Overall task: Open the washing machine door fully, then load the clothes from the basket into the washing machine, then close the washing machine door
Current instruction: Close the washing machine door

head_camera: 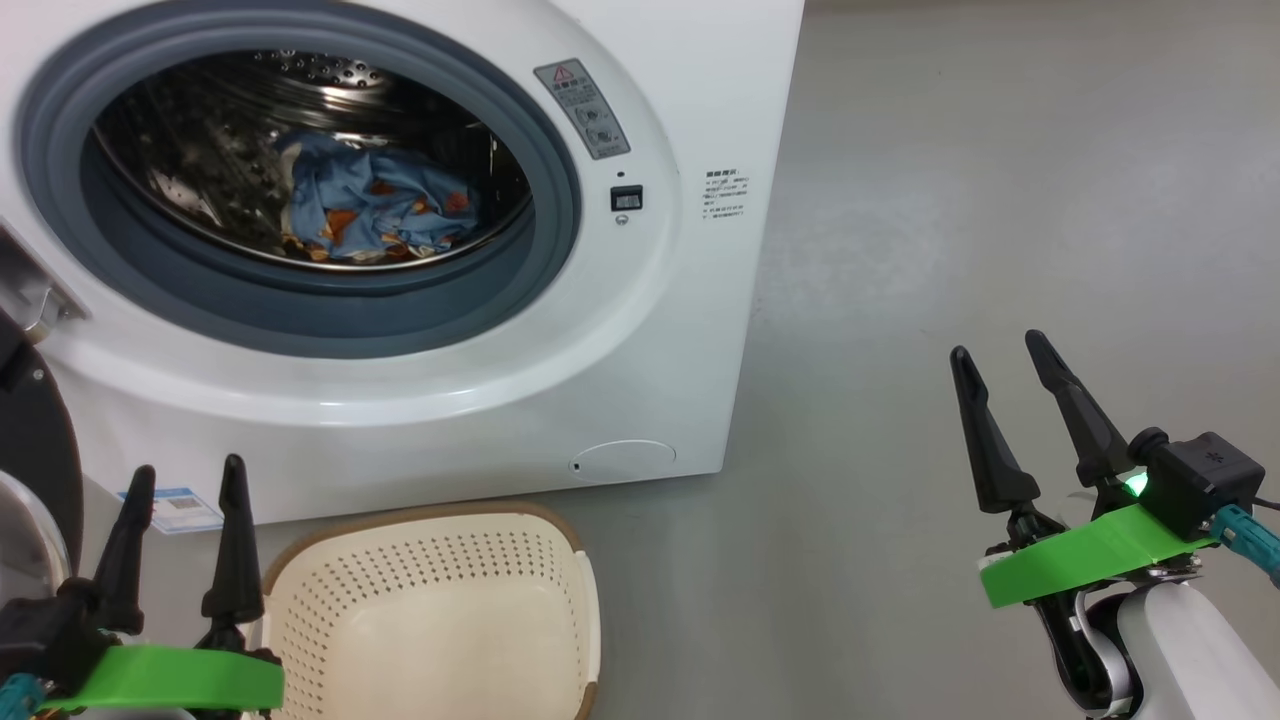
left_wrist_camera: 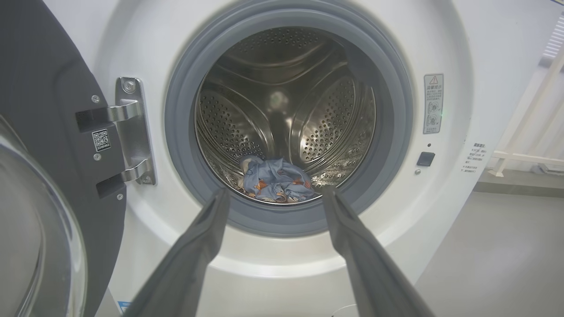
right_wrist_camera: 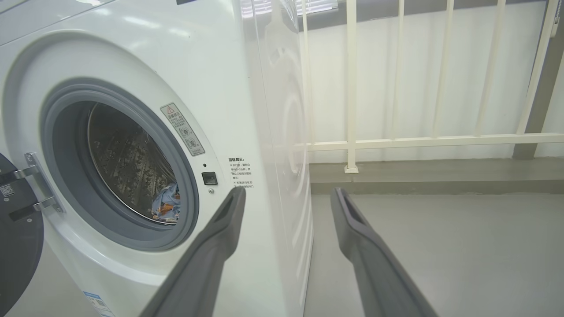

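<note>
The white washing machine (head_camera: 690, 120) stands with its round black door (left_wrist_camera: 48, 88) swung wide open to the left on steel hinges (left_wrist_camera: 132, 132). Blue clothes (head_camera: 375, 205) printed with orange figures lie at the bottom of the steel drum (left_wrist_camera: 282, 105). On the floor in front sits the cream basket (head_camera: 430, 620) with nothing in it. My left gripper (head_camera: 190, 480) is open, low at the left beside the basket. My right gripper (head_camera: 1000, 350) is open too, off to the right over bare floor. The clothes (left_wrist_camera: 275, 180) lie beyond the left gripper (left_wrist_camera: 275, 196).
Grey floor (head_camera: 1000, 200) stretches to the right of the machine. A white railing (right_wrist_camera: 418, 141) and wall stand behind that floor. The open door's domed glass (left_wrist_camera: 39, 246) bulges out at the left, close to my left arm.
</note>
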Robot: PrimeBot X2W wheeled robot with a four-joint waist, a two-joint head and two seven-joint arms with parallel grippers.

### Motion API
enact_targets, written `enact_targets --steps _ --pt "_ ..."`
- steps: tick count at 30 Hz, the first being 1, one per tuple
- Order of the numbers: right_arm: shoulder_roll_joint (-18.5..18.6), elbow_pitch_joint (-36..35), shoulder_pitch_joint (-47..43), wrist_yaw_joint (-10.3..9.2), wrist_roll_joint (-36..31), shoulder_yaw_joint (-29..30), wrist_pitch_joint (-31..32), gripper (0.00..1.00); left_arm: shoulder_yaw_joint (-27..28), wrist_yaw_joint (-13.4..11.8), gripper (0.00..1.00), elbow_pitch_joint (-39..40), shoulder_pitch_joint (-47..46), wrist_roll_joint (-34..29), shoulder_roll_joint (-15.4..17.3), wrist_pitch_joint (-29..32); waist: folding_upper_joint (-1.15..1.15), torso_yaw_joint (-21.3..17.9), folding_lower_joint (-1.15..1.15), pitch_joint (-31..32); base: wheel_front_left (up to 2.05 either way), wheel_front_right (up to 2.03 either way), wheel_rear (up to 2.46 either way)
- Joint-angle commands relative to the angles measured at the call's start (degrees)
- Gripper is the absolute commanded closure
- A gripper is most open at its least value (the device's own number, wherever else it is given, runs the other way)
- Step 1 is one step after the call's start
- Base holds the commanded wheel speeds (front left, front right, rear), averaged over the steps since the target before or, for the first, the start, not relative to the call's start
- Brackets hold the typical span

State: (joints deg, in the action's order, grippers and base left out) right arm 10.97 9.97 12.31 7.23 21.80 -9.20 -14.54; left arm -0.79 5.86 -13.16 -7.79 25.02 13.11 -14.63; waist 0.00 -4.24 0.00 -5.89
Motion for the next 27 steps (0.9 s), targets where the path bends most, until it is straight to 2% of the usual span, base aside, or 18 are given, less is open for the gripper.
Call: enact_targets --steps 1,27 --pt "0.84 -1.13 -0.37 0.25 0.48 -1.27 -0.46 0.0 2.44 0.26 0.0 0.72 -0.72 -0.66 1.04 -0.37 0.0 -0.01 0.0 0.05 0.0 0.0 0.0" --pt "0.65 -1.15 -0.26 0.25 0.57 -1.25 -0.46 0.0 3.83 1.17 0.0 0.73 -0.93 -2.02 -0.15 -0.37 0.0 -0.18 0.0 -0.24 0.0 0.0 0.0"
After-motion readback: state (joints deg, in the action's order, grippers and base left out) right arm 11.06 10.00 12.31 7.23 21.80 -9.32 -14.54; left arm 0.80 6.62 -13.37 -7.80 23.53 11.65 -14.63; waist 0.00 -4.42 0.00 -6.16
